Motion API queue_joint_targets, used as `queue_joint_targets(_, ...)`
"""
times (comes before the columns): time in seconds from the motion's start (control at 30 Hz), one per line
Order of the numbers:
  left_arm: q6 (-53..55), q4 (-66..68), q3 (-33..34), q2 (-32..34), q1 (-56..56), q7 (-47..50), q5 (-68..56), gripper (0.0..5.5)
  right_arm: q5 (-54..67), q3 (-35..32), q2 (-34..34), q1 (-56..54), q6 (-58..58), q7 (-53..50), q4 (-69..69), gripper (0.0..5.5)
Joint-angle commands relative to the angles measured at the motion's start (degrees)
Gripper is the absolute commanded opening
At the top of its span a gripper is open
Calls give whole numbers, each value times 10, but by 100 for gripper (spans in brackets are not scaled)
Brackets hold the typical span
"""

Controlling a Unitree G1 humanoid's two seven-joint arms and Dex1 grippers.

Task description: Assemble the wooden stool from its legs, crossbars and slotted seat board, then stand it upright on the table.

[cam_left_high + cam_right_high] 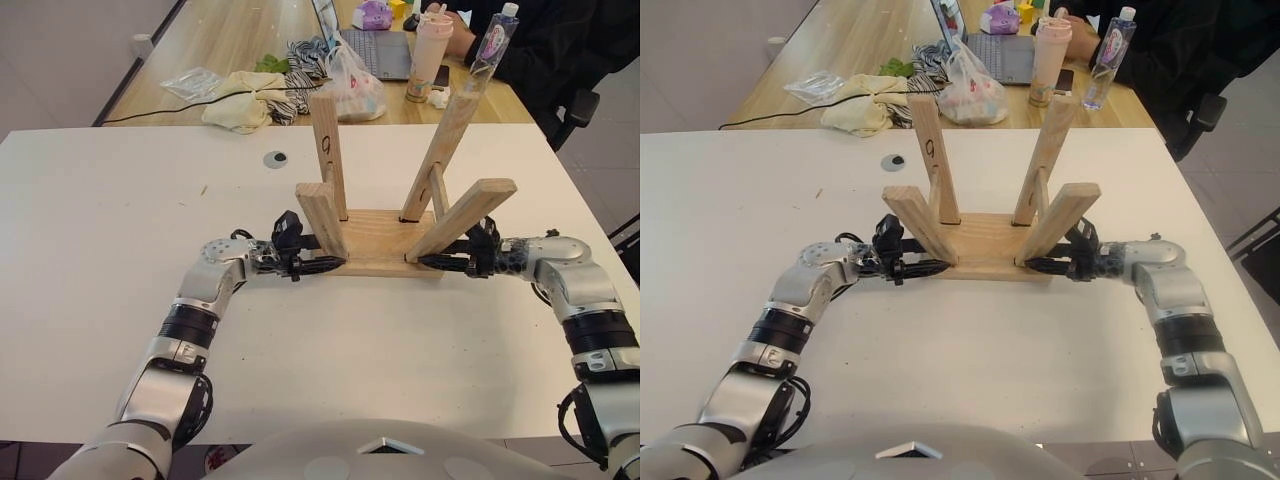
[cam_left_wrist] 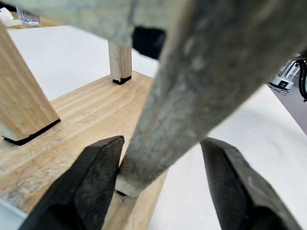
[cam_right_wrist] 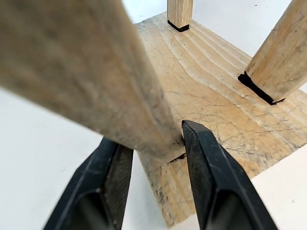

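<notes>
The seat board (image 1: pixel 375 242) lies flat on the counter (image 1: pixel 100 250), all four legs (image 1: pixel 328 150) pointing up from it. At its near-left corner my left hand (image 1: pixel 335 265) straddles the near-left leg (image 1: pixel 320 220), fingers apart. At its near-right corner my right hand (image 1: pixel 425 262) is clamped on the near-right leg (image 1: pixel 462 217).

The stool (image 1: pixel 985 255) rests upside down on the table (image 1: pixel 760 200). The left gripper (image 1: pixel 940 266) sits at its 9 o'clock by the near left leg (image 1: pixel 920 225), the right gripper (image 1: pixel 1032 266) at 3 o'clock by the near right leg (image 1: pixel 1058 220).
</notes>
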Motion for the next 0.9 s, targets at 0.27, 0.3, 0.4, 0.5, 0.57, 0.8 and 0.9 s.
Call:
queue_joint_targets(0.27,340,-26,74,1,-17,2,-142,179,160,-50,59,-41,275,49,-26,152)
queue_joint_targets(0.3,382,-37,96,2,-15,22,-165,175,183,-60,63,-47,315,45,-35,152)
queue_joint_targets(0.4,537,-52,200,9,-33,169,-208,163,231,-88,77,-67,427,1,-56,146)
queue_joint_targets(0.5,640,-69,278,9,-60,270,-225,162,253,-116,101,-100,496,-64,-38,122)
queue_joint_targets(0.57,684,-76,325,-8,-83,323,-233,162,265,-146,120,-128,542,-113,-7,119)
queue_joint_targets(0.8,712,-58,448,-35,-125,447,-233,259,227,-208,122,-181,536,-220,111,231)
queue_joint_targets(0.9,693,-19,521,5,-162,458,-255,264,234,-232,98,-193,538,-223,132,281)
